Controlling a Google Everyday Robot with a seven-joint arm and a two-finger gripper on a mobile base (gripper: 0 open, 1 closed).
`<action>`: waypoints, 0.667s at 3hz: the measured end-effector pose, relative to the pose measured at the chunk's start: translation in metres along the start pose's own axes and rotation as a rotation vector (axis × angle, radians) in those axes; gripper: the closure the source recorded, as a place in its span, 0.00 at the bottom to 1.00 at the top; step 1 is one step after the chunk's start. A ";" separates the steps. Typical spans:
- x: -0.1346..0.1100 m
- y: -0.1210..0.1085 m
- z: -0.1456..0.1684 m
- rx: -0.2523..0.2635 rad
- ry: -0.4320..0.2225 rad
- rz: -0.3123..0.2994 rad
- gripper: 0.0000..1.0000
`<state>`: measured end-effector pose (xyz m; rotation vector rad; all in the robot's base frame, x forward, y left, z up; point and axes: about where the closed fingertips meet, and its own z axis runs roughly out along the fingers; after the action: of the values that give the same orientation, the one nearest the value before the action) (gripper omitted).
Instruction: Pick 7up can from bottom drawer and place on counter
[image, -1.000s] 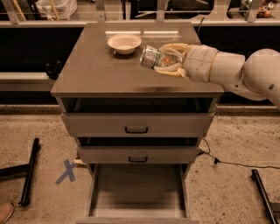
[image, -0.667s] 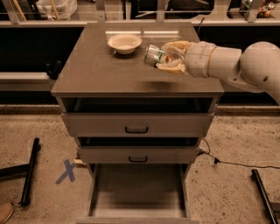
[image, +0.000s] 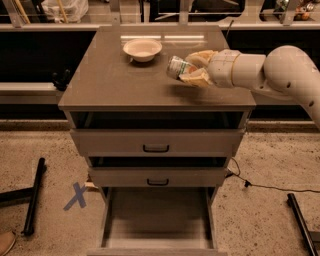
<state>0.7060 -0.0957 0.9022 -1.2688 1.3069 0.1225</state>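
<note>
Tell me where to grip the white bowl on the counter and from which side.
Pinch the rim of the white bowl from above, one finger inside, one outside: it sits upright, open and shallow. Its right-hand rim is probably easiest, since the gripper, holding the tilted 7up can, is over the counter just right of it.

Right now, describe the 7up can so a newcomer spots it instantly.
Find the grey-brown counter topping the drawer cabinet. Over its right half, the gripper holds the 7up can tilted, silver end leftward. Unlike the white bowl, it is green-and-silver.
</note>
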 end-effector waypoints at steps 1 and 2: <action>0.013 -0.002 0.009 -0.016 0.020 0.035 0.59; 0.024 -0.005 0.013 -0.020 0.035 0.065 0.28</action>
<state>0.7260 -0.1012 0.8840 -1.2509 1.3802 0.1603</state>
